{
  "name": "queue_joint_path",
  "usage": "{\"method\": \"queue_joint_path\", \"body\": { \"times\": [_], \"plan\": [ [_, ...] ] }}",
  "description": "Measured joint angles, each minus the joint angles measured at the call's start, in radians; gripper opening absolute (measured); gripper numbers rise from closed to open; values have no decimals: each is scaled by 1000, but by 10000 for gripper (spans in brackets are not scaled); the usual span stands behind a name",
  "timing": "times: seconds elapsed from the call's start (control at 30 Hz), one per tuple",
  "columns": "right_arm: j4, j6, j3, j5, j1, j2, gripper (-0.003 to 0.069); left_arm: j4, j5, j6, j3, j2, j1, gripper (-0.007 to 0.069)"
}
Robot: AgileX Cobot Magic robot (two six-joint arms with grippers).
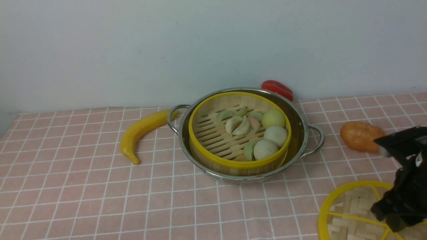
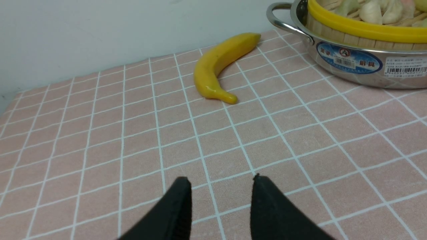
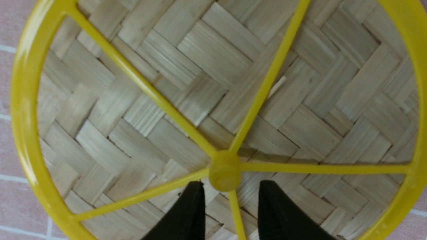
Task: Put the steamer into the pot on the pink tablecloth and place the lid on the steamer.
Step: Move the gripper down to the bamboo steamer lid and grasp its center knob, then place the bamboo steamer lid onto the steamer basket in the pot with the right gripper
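Filled steamer seated in pot, lid at near-right corner of pink tablecloth, right pincer open just above lid, left pincer open, empty.

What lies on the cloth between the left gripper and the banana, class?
Nothing but bare pink tablecloth: the left wrist view shows only its white grid between the left gripper and the banana.

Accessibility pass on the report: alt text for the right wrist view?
Right gripper, open, poised over the lid, its fingertips flanking a yellow spoke next to the centre knob. The woven bamboo lid fills the view, lying on the pink tablecloth.
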Motion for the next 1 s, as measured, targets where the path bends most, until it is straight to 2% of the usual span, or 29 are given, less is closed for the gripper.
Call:
{"method": "queue_joint_path", "body": {
  "times": [0.33,0.5,0.63,0.77,1.0],
  "plan": [
    [0,0,-1,-24,0,85,241,0,0,0,0,0,0,243],
    [8,13,-6,-9,0,88,144,0,0,0,0,0,0,243],
    [8,20,-8,-7,0,80,146,0,0,0,0,0,0,243],
    [4,30,-3,-13,0,27,146,0,0,0,0,0,0,243],
    [4,36,-29,27,0,-221,146,0,0,0,0,0,0,243]
  ]
}}
